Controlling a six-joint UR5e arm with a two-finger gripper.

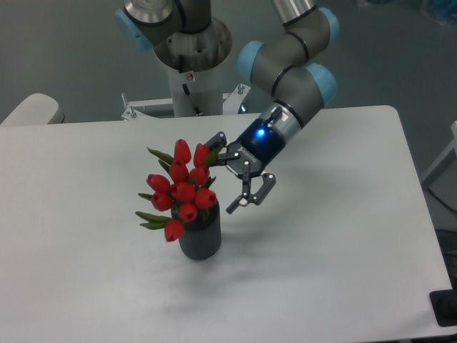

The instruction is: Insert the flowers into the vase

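The tulips (182, 194) stand in the ribbed grey vase (200, 240), leaning left because the bunch is wide; the pincer (232, 174) beside them is apart, holding nothing.

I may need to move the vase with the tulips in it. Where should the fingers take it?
Probably the lower half of the vase, coming in level from the right, where the open gripper already is. Its ribbed cylinder stands upright with bare side wall there. The flowers spread wider than the mouth and droop over the left rim, so a grasp from above or the left looks blocked.
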